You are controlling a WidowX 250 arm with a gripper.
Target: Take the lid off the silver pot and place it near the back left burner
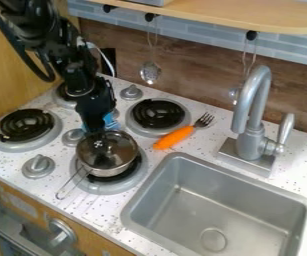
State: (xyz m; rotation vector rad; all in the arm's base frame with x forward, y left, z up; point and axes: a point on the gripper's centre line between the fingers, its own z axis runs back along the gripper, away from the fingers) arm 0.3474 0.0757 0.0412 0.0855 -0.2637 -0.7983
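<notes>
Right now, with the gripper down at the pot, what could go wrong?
The pot seems to sit a little off-center on its burner, so a nudge from the gripper might slide or tip it. Its wire handle points toward the counter's front edge and could get bumped. The orange-handled fork lies near the sink; a sideways sweep might knock it in.

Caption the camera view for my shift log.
Black robot hand at a small metal pot on a stove burner, with an orange-handled fork lying near the sink.

Glossy metal pot [115,169], smooth grey sink [216,205].
</notes>
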